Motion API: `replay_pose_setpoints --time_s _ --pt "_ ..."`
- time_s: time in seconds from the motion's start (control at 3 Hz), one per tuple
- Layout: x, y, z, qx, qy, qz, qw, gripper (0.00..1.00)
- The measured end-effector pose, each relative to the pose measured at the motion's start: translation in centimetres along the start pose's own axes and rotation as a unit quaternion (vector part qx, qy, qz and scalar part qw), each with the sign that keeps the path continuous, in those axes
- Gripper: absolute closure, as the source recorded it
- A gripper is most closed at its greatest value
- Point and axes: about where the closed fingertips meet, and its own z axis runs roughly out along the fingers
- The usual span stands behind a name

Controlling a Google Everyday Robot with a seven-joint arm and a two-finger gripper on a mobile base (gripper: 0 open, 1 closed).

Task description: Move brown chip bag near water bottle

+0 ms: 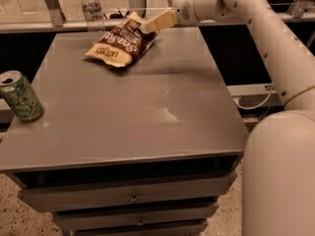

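The brown chip bag (120,45) lies near the back edge of the grey table (147,112), label up, its tan ends pointing front-left and back-right. The water bottle (92,6) stands upright just behind the bag at the table's back edge, a short gap apart. My gripper (156,21) reaches in from the right at the bag's back-right end. I cannot tell whether it touches the bag.
A green drink can (19,96) stands at the table's left edge, near the front. A metal rail (49,4) and glass run behind the table. Drawers (133,198) sit under the tabletop. My arm's base (280,176) is at the right.
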Motion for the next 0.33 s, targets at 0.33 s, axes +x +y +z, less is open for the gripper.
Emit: replay_pose_setpoints --time_s 0.33 --pt "0.74 -0.72 -1.67 0.008 -0.003 -0.001 1.0 0.0"
